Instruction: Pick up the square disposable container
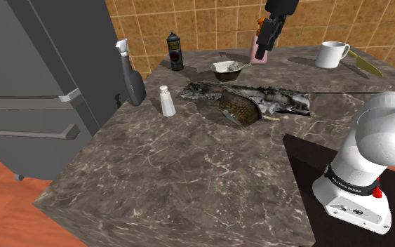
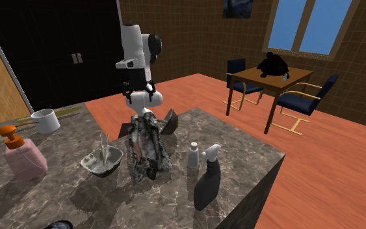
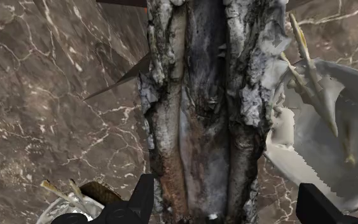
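Observation:
The square container (image 1: pixel 225 68) is a pale grey, shallow dish with thin sticks lying in it, at the back of the dark marble counter (image 1: pixel 189 168). It also appears in the second exterior view (image 2: pixel 110 160) and in the wrist view (image 3: pixel 317 146). My black gripper (image 1: pixel 262 50) hangs well above the counter, just to the shoulder view's right of the container. In the wrist view the gripper (image 3: pixel 228 213) is open, with nothing between its fingers. Below the gap lies a long charred slab (image 3: pixel 203 114), and the container sits beyond the left finger.
The charred slab (image 1: pixel 259 98) stretches across the counter beside a brown woven piece (image 1: pixel 238 109). Around it stand a pink soap bottle (image 2: pixel 22 159), black can (image 1: pixel 176 52), white shaker (image 1: pixel 167 102), dark spray bottle (image 1: pixel 131 81) and white mug (image 1: pixel 331 54). A grey fridge (image 1: pixel 41 77) borders the counter.

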Action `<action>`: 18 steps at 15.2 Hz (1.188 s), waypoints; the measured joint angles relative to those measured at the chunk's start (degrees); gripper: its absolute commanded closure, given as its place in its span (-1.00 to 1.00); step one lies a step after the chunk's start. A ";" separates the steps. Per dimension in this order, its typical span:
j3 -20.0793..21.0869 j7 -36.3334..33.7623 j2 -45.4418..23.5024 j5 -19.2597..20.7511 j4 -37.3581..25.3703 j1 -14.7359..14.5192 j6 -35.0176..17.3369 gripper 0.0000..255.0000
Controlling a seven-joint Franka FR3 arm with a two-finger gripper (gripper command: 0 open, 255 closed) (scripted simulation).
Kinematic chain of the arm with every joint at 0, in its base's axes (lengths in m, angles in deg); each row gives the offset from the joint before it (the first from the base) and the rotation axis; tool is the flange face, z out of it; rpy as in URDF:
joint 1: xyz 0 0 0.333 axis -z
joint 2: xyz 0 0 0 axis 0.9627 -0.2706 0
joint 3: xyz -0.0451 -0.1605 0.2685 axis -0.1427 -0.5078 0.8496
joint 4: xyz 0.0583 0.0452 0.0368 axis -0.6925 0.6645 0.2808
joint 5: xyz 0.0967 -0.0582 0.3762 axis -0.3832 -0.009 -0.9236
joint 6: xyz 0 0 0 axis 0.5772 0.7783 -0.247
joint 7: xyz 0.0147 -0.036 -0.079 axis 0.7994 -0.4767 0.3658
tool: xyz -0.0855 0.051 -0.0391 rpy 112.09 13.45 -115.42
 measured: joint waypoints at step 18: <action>15.44 -24.21 2.97 -15.22 7.43 -2.33 -7.52 -1.00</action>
